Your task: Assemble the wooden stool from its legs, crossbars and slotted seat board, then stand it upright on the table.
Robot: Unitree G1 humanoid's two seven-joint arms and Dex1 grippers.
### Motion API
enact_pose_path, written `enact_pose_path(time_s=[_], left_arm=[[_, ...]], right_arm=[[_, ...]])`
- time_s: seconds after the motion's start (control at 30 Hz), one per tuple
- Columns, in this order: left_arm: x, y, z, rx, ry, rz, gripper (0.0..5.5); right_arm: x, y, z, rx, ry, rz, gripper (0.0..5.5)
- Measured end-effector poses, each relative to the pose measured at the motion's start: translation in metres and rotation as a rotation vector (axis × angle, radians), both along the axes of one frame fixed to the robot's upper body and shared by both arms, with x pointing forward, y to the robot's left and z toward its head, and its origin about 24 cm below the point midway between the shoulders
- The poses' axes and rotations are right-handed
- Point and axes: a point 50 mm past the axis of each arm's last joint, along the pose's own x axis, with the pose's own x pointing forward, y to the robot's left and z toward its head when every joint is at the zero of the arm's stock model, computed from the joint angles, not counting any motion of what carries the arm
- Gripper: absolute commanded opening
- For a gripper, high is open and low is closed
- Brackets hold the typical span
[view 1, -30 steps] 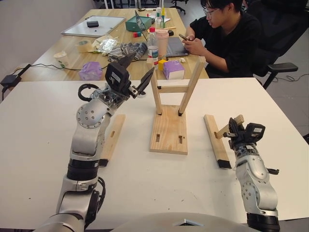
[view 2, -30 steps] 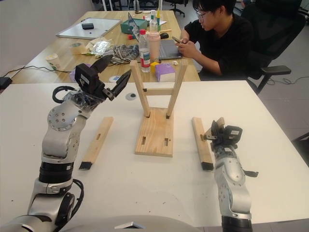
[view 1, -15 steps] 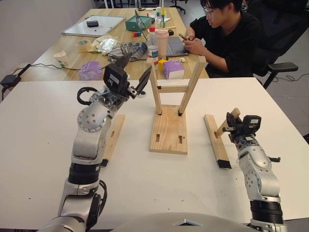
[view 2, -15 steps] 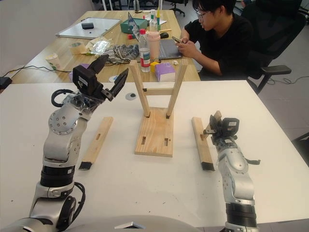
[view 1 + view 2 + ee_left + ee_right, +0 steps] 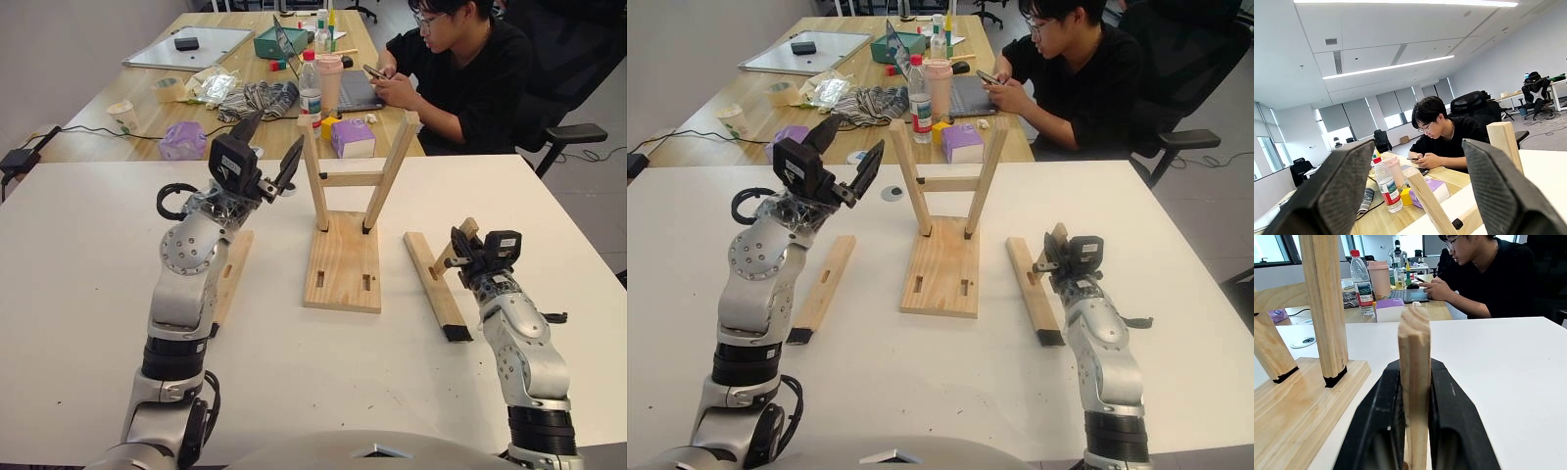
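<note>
Pinching crossbar (image 5: 1414,333), right claw (image 5: 1414,374) beside flat leg (image 5: 446,305).

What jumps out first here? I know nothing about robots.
In the middle of the table, two legs joined by a crossbar stand up from the seat board. The left gripper hangs open beside them; the right gripper is shut on another wooden piece right of the board.

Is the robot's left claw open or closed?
Open. The left gripper has its two fingers spread wide apart, and nothing is held between them.
</note>
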Motion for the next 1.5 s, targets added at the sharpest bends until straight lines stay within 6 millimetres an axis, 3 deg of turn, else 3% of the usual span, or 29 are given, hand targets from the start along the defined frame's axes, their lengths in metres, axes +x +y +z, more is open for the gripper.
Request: enact_pose_path(time_s=[0.73,1.07,1.27,1.5], left_arm=[[-0.003,0.002,-0.004,-0.014,-0.005,0.028,3.27],[-0.003,0.002,-0.005,-0.013,-0.002,0.025,3.27],[-0.003,0.001,-0.005,-0.004,0.005,0.005,3.27],[-0.002,0.002,-0.006,0.0,0.011,-0.001,3.27]], right_arm=[[-0.004,0.007,0.009,-0.027,0.032,0.105,0.4],[-0.008,0.006,-0.006,-0.021,0.039,0.092,0.4],[-0.015,-0.002,-0.024,-0.016,0.007,0.113,0.4],[-0.013,-0.001,-0.026,-0.025,-0.002,0.14,0.4]])
